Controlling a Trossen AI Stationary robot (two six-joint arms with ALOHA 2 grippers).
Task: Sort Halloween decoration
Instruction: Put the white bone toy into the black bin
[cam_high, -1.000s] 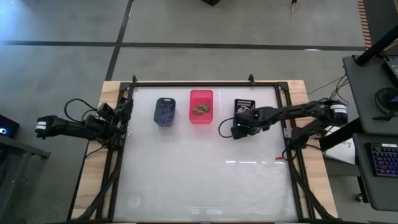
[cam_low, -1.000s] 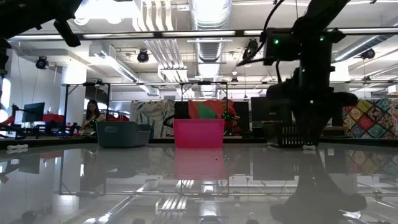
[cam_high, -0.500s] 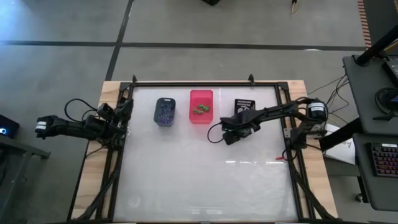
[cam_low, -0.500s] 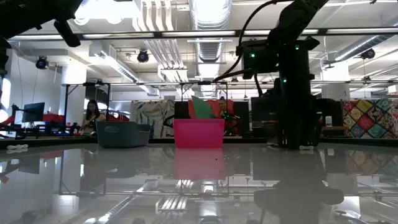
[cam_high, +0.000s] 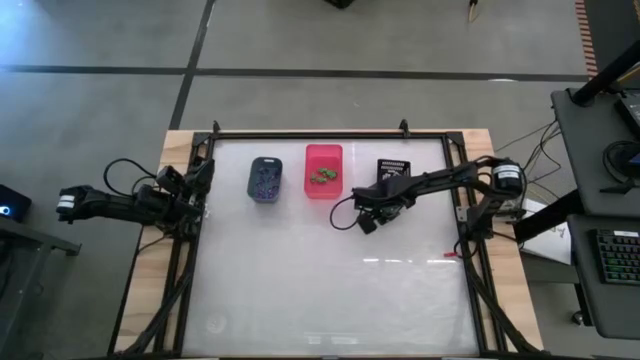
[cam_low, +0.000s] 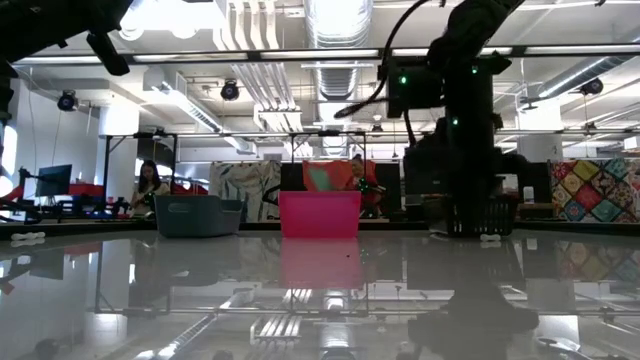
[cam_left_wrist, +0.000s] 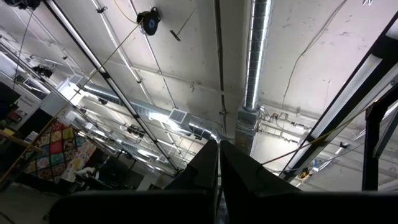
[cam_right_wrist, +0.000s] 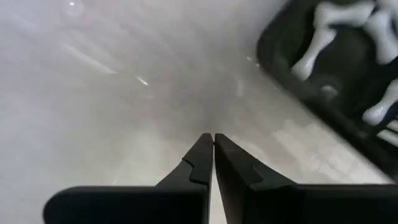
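Worktop glossy white; blue-grey bin with purple trinkets; pink bin, green trinkets; black bin, white trinkets.

A glossy white table on a wooden base carried three bins in a row. A blue-grey bin, a pink bin and a black bin stood near its far edge.

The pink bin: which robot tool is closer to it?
The right tool. It sits shut over bare table just to the side of the pink bin, between it and the black bin. The left tool waits at the table's left edge, beyond the blue-grey bin.
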